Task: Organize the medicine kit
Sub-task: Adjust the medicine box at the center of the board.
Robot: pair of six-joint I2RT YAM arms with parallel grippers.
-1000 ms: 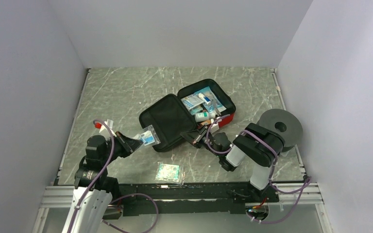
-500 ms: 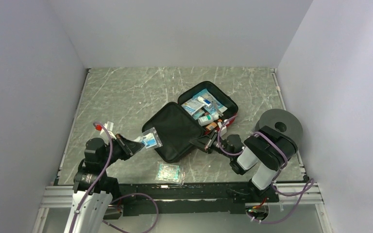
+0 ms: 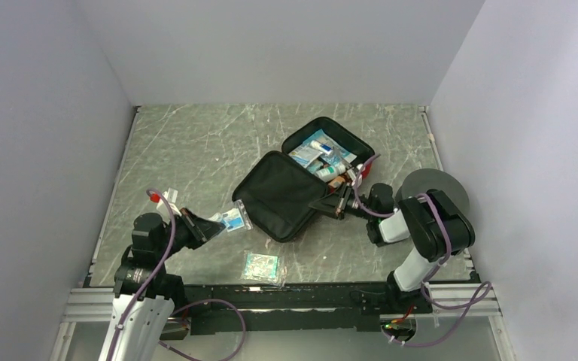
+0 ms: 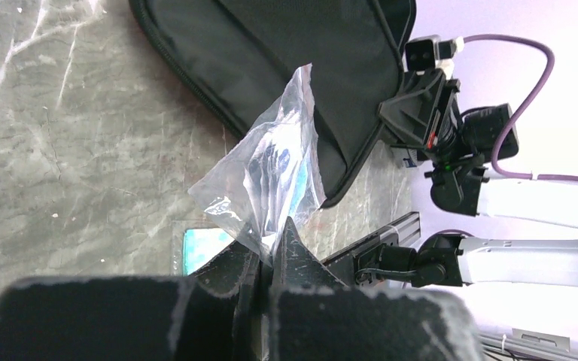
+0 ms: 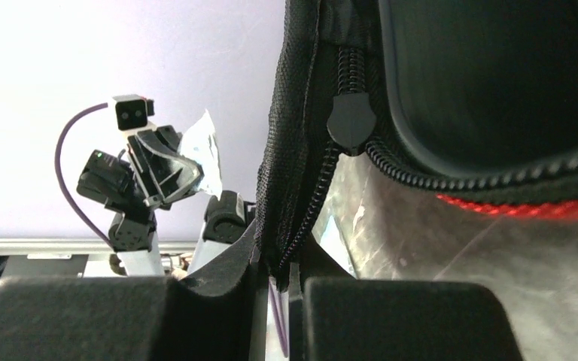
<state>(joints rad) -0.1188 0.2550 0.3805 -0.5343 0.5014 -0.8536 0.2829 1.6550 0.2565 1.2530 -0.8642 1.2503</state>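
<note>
My left jaws are pinched tight on a corner of a clear plastic packet (image 4: 278, 169), held just beside the near-left edge of the medicine kit (image 3: 282, 197). The kit lies open on the counter (image 3: 188, 143), black lining up, and my right jaws are clamped on the zippered rim (image 5: 290, 173) at its near-right side. A second packet (image 3: 262, 266) lies nearer me than the kit; a grey disc (image 3: 433, 194) sits to its right.

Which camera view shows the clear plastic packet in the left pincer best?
Left wrist: the packet fills the middle, pinched by the left pincer. Top external shows it small beside the medicine kit; right wrist, a distant pale scrap.
</note>
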